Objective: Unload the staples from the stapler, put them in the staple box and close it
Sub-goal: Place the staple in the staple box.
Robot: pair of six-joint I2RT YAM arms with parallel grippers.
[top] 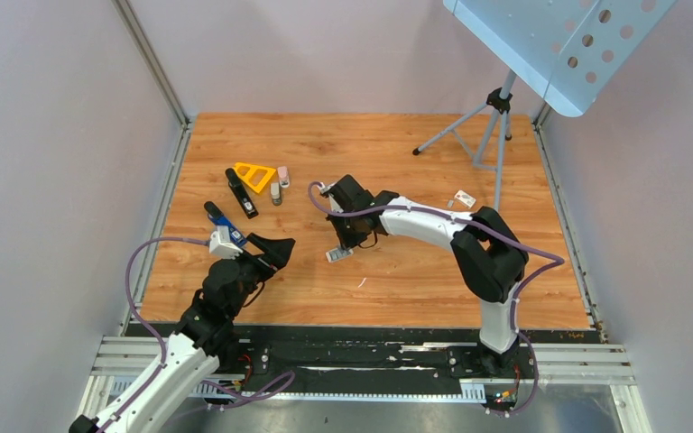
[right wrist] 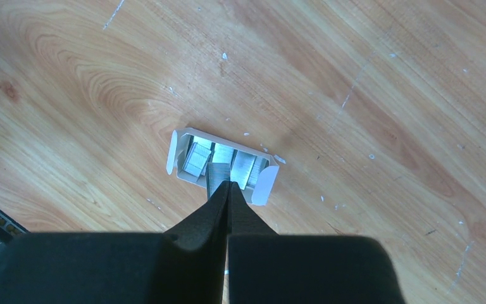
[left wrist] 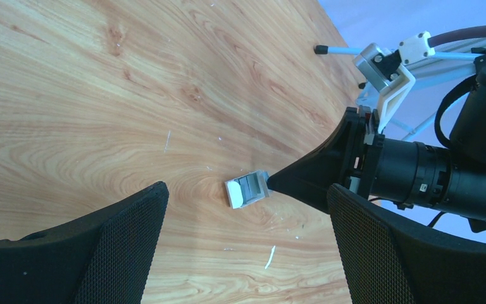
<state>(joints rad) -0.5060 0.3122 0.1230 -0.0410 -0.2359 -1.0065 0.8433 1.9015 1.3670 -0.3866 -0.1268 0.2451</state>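
Your right gripper is fully closed, tips at a short silvery strip of staples in the small open white cardboard box; you cannot tell whether it grips the strip. Your left gripper gapes wide, empty. The long black stapler lies well apart. Staples are likely light, stiff and snap apart easily: pinch the flat sides at mid-length.

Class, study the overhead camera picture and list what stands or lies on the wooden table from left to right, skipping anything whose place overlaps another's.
Black stapler → small pink-topped object → open box of staples → tripod stand.
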